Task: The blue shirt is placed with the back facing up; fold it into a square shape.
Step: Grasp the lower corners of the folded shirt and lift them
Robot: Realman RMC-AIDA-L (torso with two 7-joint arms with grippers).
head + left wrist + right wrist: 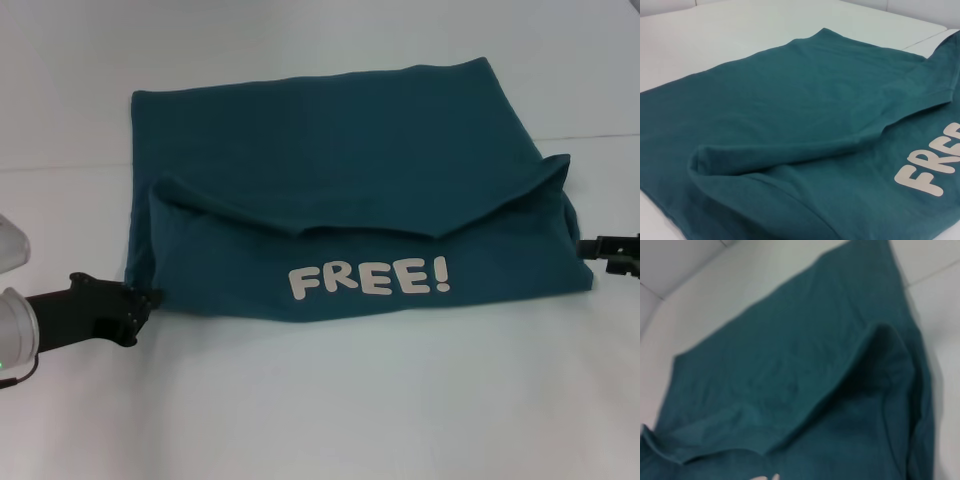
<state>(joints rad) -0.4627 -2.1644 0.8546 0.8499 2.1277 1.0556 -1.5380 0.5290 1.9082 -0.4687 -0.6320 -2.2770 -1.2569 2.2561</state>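
Note:
The blue shirt [330, 170] lies on the white table [330, 400]. Its near part is folded back over the rest, showing the white "FREE!" lettering [368, 278]. The flap's top edge sags in the middle. My left gripper [152, 297] is low at the near-left end of the fold, right against the cloth. My right gripper [592, 250] sits at the right end of the fold, at the cloth's edge. The left wrist view shows the shirt [790, 110] up close with part of the lettering [930, 170]. The right wrist view shows the shirt [790, 380] and its raised flap corner.
A seam [600, 137] between table panels runs beneath the shirt. White table surface lies in front of the shirt and to both sides.

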